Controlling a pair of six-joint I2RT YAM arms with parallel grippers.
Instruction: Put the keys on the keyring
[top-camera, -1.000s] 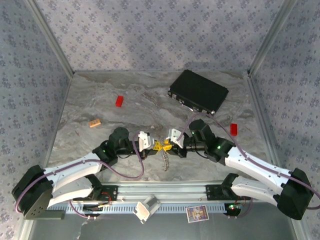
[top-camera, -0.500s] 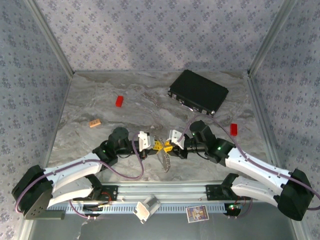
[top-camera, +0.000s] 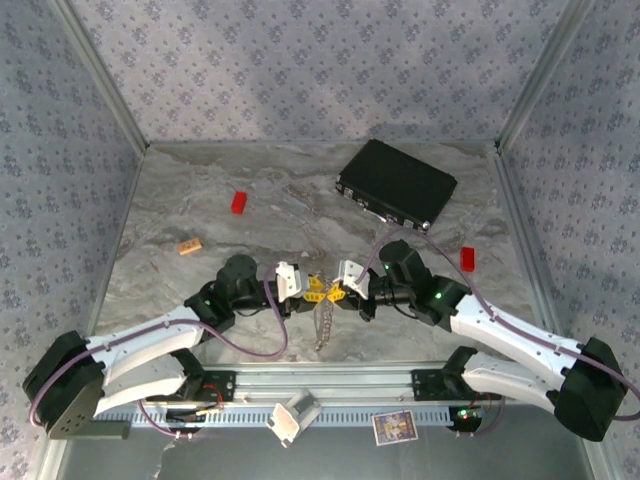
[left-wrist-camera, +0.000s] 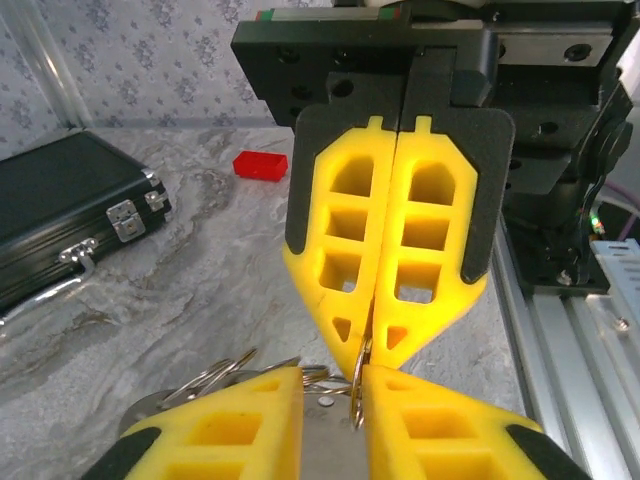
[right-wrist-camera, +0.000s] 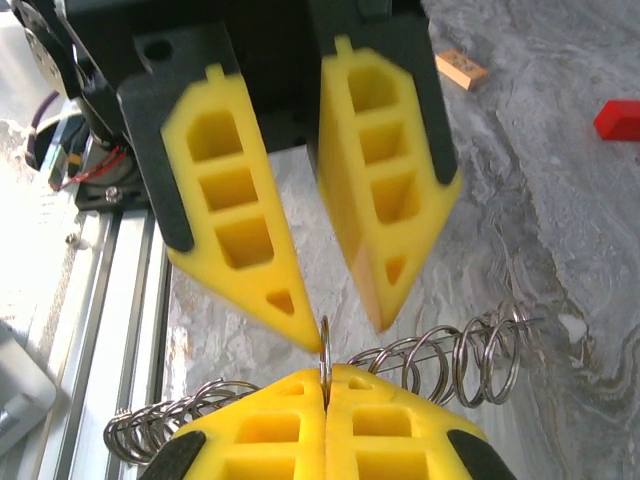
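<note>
Since half a second ago the chain of silvery metal rings (top-camera: 322, 325) has swung back to hang straight. I see my right gripper (left-wrist-camera: 372, 345) pinching one ring above the grey marble tabletop (top-camera: 200, 200). My left gripper (right-wrist-camera: 340, 322) faces it, fingers apart.

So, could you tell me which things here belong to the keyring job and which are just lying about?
In the job: chain of metal rings, right gripper shut on it, left gripper open beside it.
Lying about: black case, red block, another red block, tan-orange block.
</note>
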